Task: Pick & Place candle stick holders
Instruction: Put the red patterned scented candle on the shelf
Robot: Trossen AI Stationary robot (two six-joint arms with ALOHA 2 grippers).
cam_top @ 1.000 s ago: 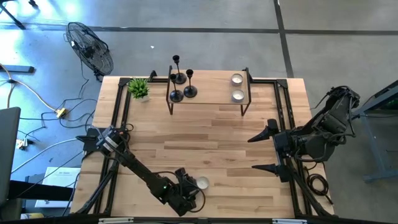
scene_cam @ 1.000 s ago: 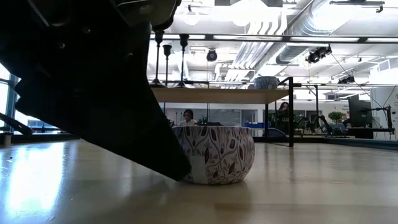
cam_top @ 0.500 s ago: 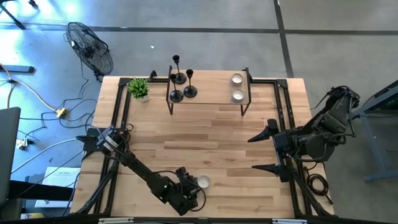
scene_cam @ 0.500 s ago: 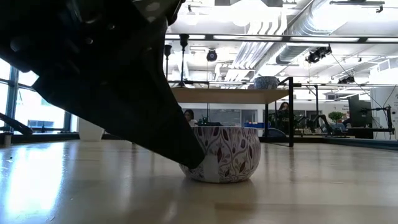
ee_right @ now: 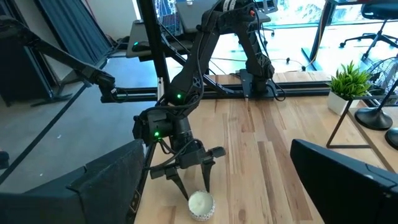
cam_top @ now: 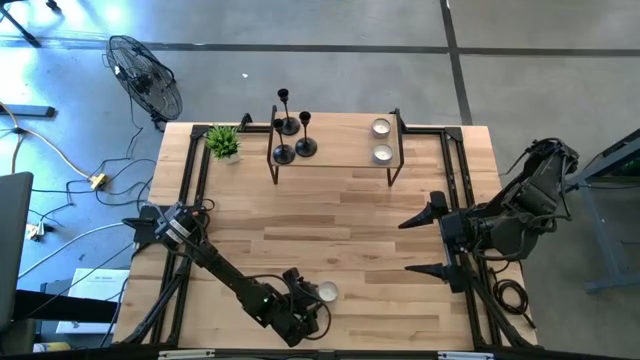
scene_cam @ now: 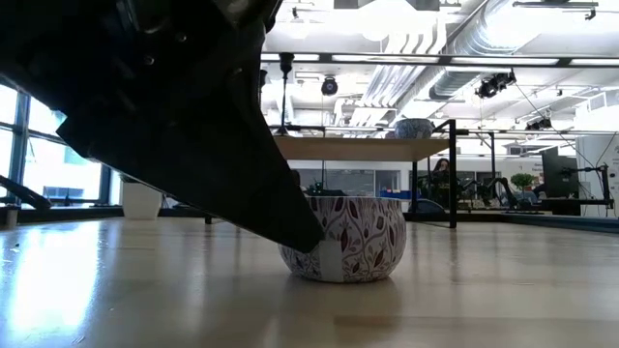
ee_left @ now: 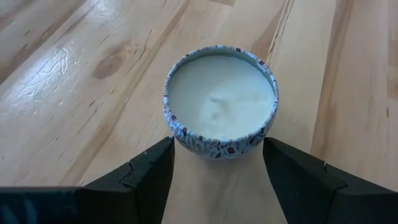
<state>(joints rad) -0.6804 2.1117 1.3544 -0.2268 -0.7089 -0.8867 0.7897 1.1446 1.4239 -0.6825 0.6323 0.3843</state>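
A tealight cup (ee_left: 221, 99) with a patterned wall and white wax stands on the table near its front edge (cam_top: 325, 293). My left gripper (ee_left: 217, 142) is open and low at the cup's near side, one fingertip on each side of it. Its dark bulk fills the low view (scene_cam: 145, 116) in front of the cup (scene_cam: 358, 242). Three black candle stick holders (cam_top: 290, 138) stand on a small raised shelf (cam_top: 335, 160) at the far side. Two more cups (cam_top: 381, 127) (cam_top: 382, 153) stand at the shelf's right end. My right gripper (cam_top: 432, 242) is open and empty at the right. My left gripper's fingertips (ee_left: 166, 146) stand level against the lower wall (ee_left: 186, 140) of the cup on its near side, one on each side. I cannot tell whether they touch it. The cup stands upright with its bottom on the table.
A small green plant (cam_top: 223, 141) stands at the far left beside the shelf. Black frame rails (cam_top: 190, 170) run along the table's left and right edges. A fan (cam_top: 145, 78) stands on the floor beyond the far left corner.
My left gripper has crept a little toward the table's right, farther along the cup. In the low view the cup has shifted slightly the same way, still upright on the table.
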